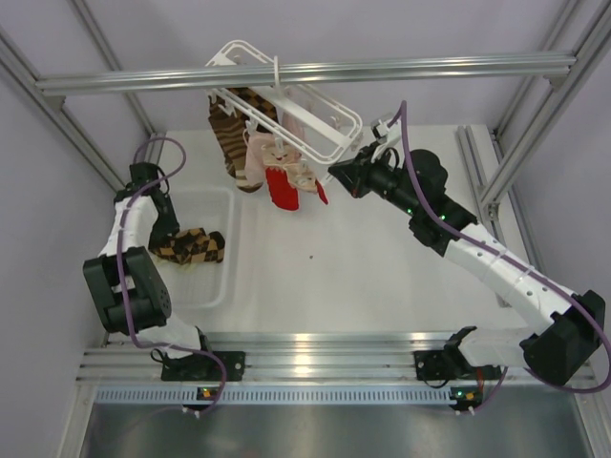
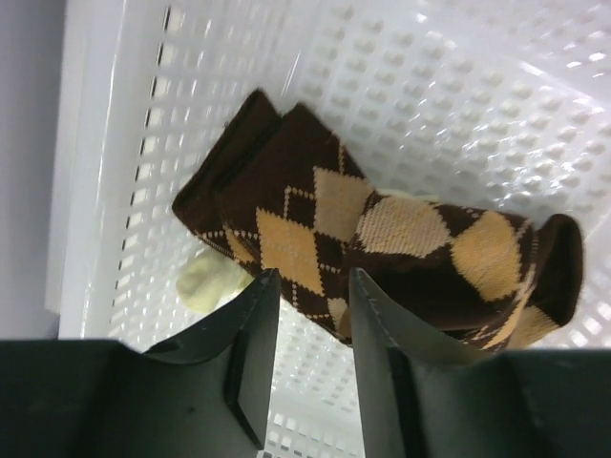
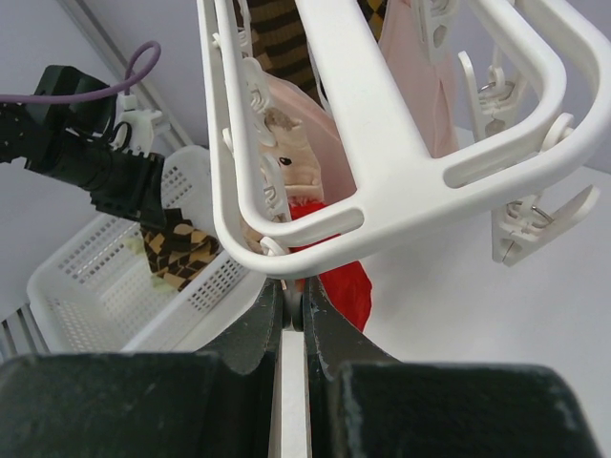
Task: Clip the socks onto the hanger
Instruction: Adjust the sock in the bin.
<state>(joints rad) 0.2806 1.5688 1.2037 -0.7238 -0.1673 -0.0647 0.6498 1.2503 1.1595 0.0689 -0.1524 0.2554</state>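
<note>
Brown-tan sock (image 2: 401,239) lying crosswise in basket (image 2: 477,95), L hand (image 2: 312,277) parted over it, R hand (image 3: 294,286) pinching hanger (image 3: 382,162).

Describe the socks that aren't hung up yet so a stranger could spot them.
Find the white perforated basket on the table's left side, under the left gripper. The top sock lying in it is dark brown with tan diamonds; a pale yellow one lies under it, and the other socks hang from the hanger.
</note>
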